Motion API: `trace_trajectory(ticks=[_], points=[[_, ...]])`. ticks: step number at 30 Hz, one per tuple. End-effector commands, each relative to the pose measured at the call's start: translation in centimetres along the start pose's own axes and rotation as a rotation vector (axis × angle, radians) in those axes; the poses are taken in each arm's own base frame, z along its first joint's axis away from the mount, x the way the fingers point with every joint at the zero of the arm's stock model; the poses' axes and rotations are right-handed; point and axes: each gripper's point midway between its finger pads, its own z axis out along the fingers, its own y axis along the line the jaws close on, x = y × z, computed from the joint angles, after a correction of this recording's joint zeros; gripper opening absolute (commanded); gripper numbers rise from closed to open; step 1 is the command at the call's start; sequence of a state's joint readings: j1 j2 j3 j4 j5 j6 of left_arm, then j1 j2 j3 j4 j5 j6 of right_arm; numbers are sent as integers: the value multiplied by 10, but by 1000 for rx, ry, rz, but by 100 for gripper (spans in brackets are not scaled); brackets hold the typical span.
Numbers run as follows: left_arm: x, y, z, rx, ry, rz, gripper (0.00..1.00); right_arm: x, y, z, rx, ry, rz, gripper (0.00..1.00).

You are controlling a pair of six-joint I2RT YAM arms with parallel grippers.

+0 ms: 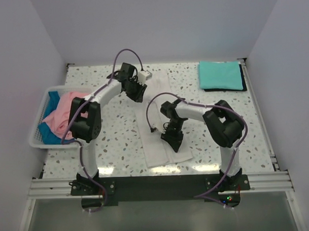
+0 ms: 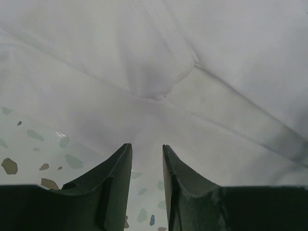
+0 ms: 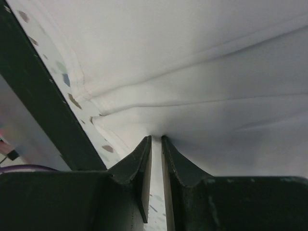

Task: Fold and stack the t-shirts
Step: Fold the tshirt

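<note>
Close to the near edge of the table, a little right of its middle, the right gripper comes down on the near end of the white t-shirt. In the right wrist view its fingers are drawn almost together over the shirt, with nothing between them. Creases fan out from the tips across the cloth, and speckled tabletop shows just left of the hem. The white t-shirt lies flat as a long narrow strip, running from the near edge up the middle of the table toward the far edge. Against the left edge stands a white lattice basket. It holds a crumpled pink t-shirt on top of a blue t-shirt that shows at both its far and near ends. Farther back, the left gripper hangs at the left border of the strip's far part. In the left wrist view its fingers stand apart with nothing between them, over the shirt's border, with layered white folds beyond the tips and tabletop to the left. In the far right corner a teal t-shirt lies folded into a neat rectangle, with a dark layer showing along its right side.
</note>
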State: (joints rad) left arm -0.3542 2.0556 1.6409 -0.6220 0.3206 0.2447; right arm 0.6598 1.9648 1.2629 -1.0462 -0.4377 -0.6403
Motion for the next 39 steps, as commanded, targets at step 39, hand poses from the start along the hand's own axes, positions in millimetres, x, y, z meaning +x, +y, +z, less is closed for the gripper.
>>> trace_trajectory(ticks=[39], points=[[-26,77,81,-31,-49,-85,38,-129,-227,-115,482,-562,253,34]])
